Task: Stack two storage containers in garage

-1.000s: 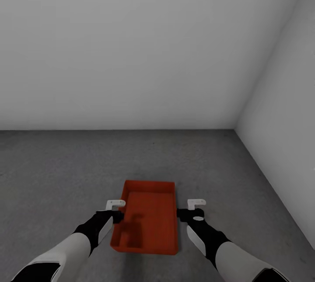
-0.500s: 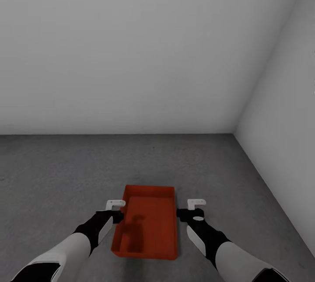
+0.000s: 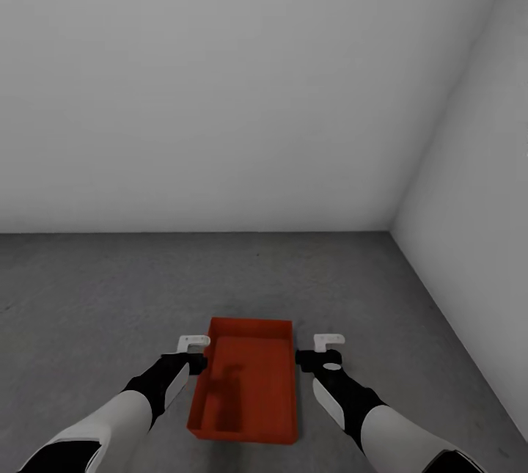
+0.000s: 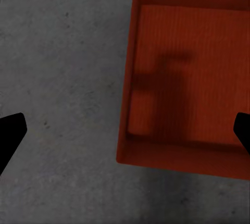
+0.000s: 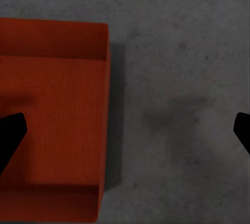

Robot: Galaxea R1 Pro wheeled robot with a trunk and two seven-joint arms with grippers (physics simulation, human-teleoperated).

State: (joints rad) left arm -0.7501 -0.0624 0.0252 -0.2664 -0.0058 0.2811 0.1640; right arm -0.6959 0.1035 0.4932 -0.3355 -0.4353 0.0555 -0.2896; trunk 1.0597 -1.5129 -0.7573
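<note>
While both arms reach forward over the floor (image 3: 110, 290), one orange-red container (image 3: 246, 385) sits between them on the rough grey concrete, its long sides running away from the robot. It lies on open floor away from the corner where the two pale grey walls (image 3: 220, 92) meet, well apart from both. The bin is open-topped with nothing inside but a dark shadow on its bottom.

The left gripper (image 3: 195, 353) hangs just beside the container's left wall, and the right gripper (image 3: 323, 350) hangs just beside the right wall; from the head view I cannot tell whether either touches the rim. In the left wrist view the two dark fingertips (image 4: 10, 135) stand wide apart, with the container's near corner (image 4: 182, 88) and bare concrete (image 4: 62, 78) lying between them far below, so that claw is spread and holds nothing. The right wrist view shows the same: the fingertips (image 5: 10, 133) are spread wide, the container's wall (image 5: 57, 125) and the concrete (image 5: 177, 104) are seen between them, and nothing is held.
</note>
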